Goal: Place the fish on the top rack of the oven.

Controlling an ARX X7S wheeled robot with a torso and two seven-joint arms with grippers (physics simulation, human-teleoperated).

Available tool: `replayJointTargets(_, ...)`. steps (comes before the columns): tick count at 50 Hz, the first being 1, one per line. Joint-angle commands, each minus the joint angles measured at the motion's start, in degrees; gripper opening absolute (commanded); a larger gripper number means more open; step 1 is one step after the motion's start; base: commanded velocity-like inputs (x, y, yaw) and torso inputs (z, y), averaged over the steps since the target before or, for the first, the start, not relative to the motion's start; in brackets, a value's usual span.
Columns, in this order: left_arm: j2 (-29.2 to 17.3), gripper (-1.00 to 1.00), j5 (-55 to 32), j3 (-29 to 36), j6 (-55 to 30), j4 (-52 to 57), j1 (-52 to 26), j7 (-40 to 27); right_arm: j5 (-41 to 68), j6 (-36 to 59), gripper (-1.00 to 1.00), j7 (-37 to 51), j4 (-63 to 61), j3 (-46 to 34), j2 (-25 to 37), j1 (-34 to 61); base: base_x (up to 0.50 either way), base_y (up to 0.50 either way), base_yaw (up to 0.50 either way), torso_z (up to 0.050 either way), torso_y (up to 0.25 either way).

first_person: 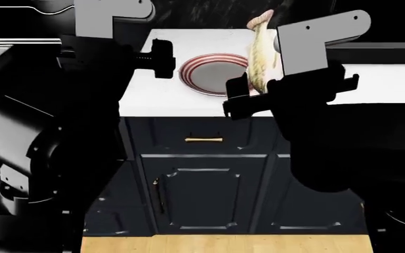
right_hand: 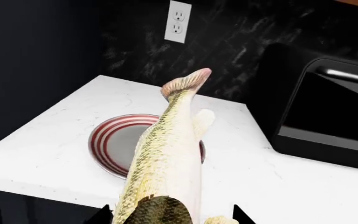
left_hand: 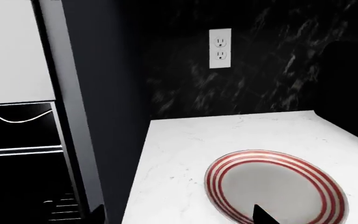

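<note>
Up in the air, the fish (right_hand: 166, 154) is held by the right gripper (right_hand: 173, 215), which is clamped on its head end. Its pinkish tail points up and away from the gripper. The fish hangs above the white counter (right_hand: 48, 154), over the near edge of the red-striped plate (right_hand: 113, 140), and does not touch the plate. In the head view the fish (first_person: 261, 50) stands almost straight up just beside the plate (first_person: 206, 71), with the right gripper (first_person: 248, 97) around its lower end.

The left gripper (first_person: 162, 58) hangs over the left end of the counter, near the plate. It holds nothing, and its fingers are apart. Its own camera looks down at the plate (left_hand: 275, 189), and only the dark tips of both fingers show at the edge of that picture.

To the left of the counter is the oven (left_hand: 17, 163), dark inside. A bright thin bar, the top rack (left_hand: 20, 150), runs across it. The fish is well apart from it.

A white wall plug (left_hand: 220, 48) sits on the black marble wall (left_hand: 272, 60) behind the counter. A small black box with a shiny door (right_hand: 328, 116) stands on the counter to the right of the plate. Below the counter are dark blue cupboards (first_person: 202, 190) with a gold handle (first_person: 204, 139).

No words or labels can be read anywhere.
</note>
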Motion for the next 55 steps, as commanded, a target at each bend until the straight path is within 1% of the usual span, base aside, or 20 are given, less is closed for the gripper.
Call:
replayJointTargets(1, -0.6, 1.00, -0.3, -0.2, 1.1, -0.2, 1.3, 0.2, -3.3, -1.0, -1.00, -2.6, -0.3, -1.2, -0.1, 0.2, -0.37, 0.36, 0.00, 0.000, 0.000)
replayJointTargets(4, -0.8, 1.00, -0.4, -0.1, 1.3, -0.3, 1.4, 0.2, -3.6, -1.5, -1.00, -3.0, -0.5, -1.3, -0.1, 0.2, -0.25, 0.34, 0.00, 0.000, 0.000)
replayJointTargets(16, -1.2, 1.00, -0.7, 0.2, 1.9, -0.4, 2.0, 0.1, -3.6, -1.7, -1.00, -2.5, -0.6, -1.7, 0.4, -0.2, 0.00, 0.05, 0.00, 0.000, 0.000)
replayJointTargets(55, -2.1, 1.00, -1.9, 0.3, 2.5, -0.2, 2.6, -0.6, -3.1, -2.8, -1.00, -2.4, -0.2, -3.4, 0.5, 0.1, 0.00, 0.50, 0.00, 0.001, 0.001)
